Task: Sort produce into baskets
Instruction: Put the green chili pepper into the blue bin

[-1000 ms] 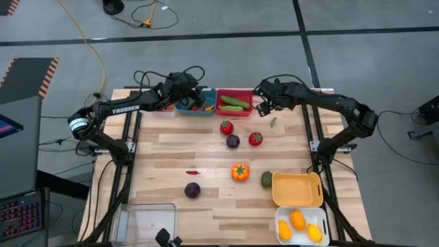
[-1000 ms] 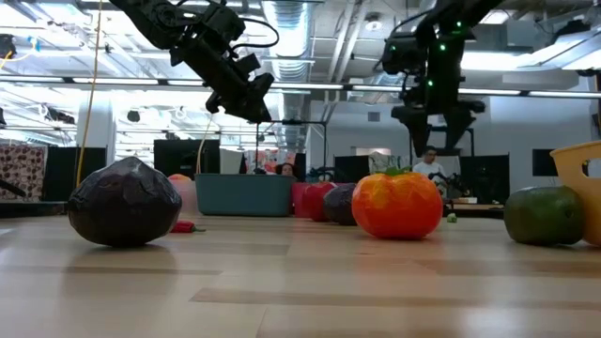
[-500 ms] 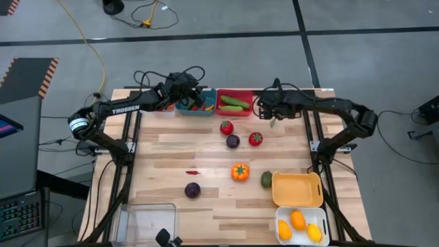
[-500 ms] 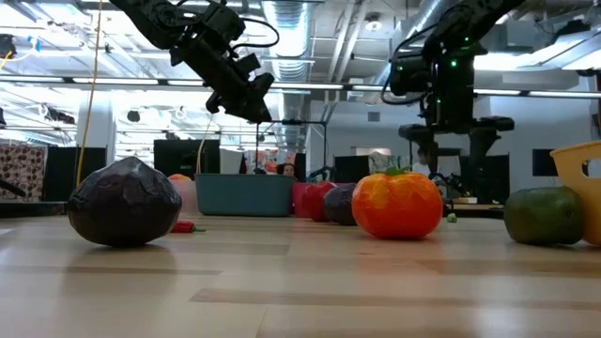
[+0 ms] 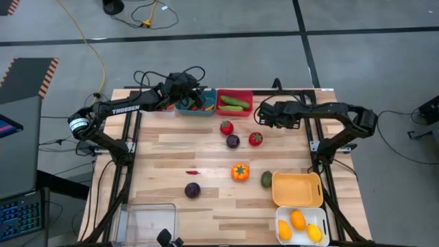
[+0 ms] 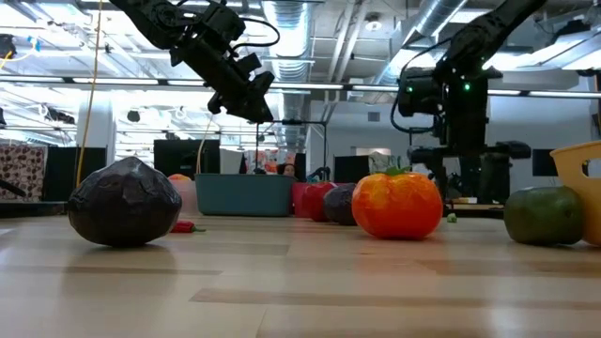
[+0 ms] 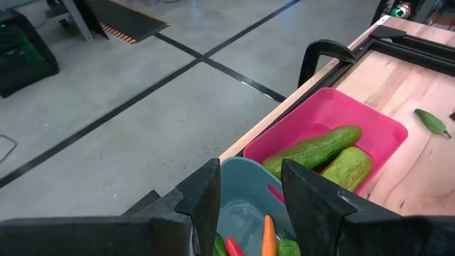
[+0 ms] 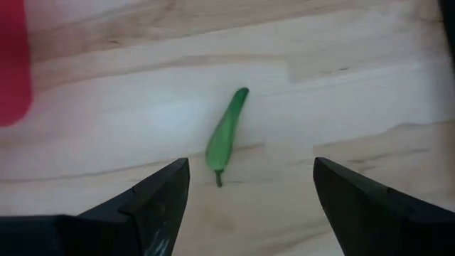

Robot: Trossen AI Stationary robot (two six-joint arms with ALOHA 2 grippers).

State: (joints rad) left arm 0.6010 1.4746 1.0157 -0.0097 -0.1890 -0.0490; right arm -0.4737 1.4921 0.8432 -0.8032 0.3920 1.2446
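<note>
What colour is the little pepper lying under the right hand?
Green. The small pepper lies on the wood between the hand's open fingers, clearest in the right wrist view.

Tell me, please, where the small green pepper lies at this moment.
In the right wrist view, the small green pepper lies on the bare wooden table, between the open fingers of the right gripper, just beside the red basket.

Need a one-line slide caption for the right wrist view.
Right tool, fingers open, poised over a small green chili pepper lying on the wooden table.
</note>
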